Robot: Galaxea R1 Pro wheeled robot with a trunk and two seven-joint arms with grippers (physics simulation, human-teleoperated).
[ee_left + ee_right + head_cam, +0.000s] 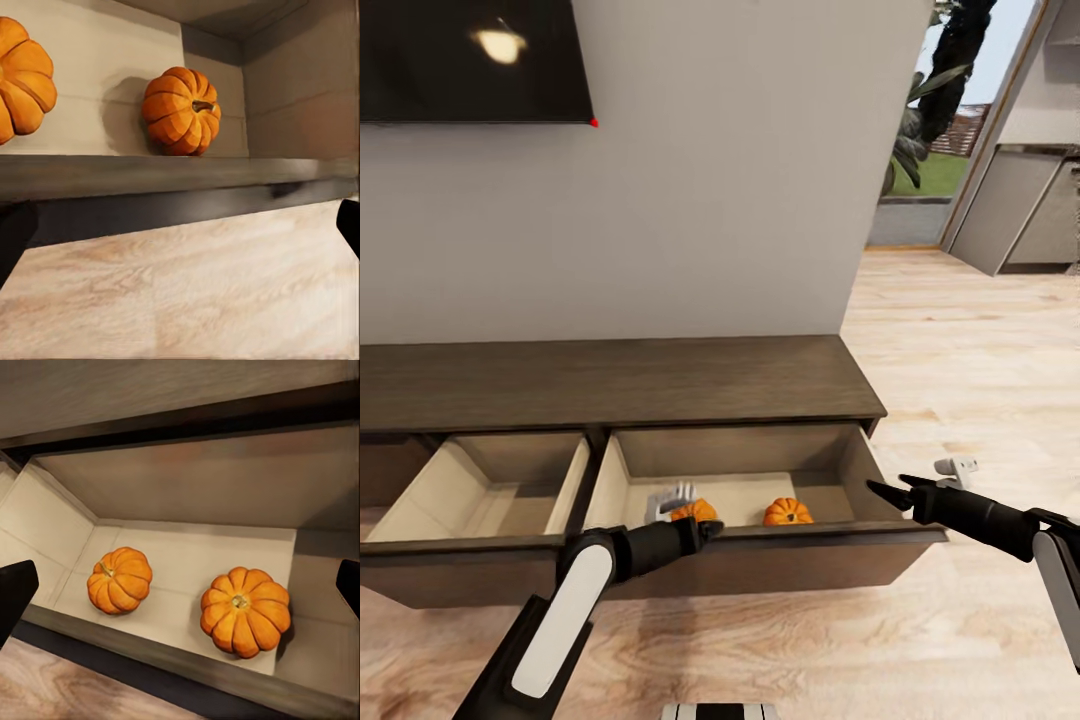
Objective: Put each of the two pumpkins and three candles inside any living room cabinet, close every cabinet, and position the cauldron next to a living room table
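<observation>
The long dark-brown cabinet (610, 380) stands against the wall with two drawers pulled out. Two orange pumpkins (694, 511) (787, 512) sit side by side on the pale floor of the right drawer (830, 545). The right wrist view looks down on both pumpkins (120, 580) (245, 610). The left wrist view sees them (22, 75) (181, 110) over the drawer's front edge. My left gripper (705, 530) is open at the drawer front, close to the left pumpkin. My right gripper (888, 492) hangs open just outside the drawer's right corner, holding nothing. The candles and the cauldron are out of view.
The left drawer (480, 490) also stands open with a pale inside. A dark TV screen (470, 60) hangs on the wall above. Wood floor (960, 350) stretches to the right toward a glass door and grey kitchen units (1030, 210).
</observation>
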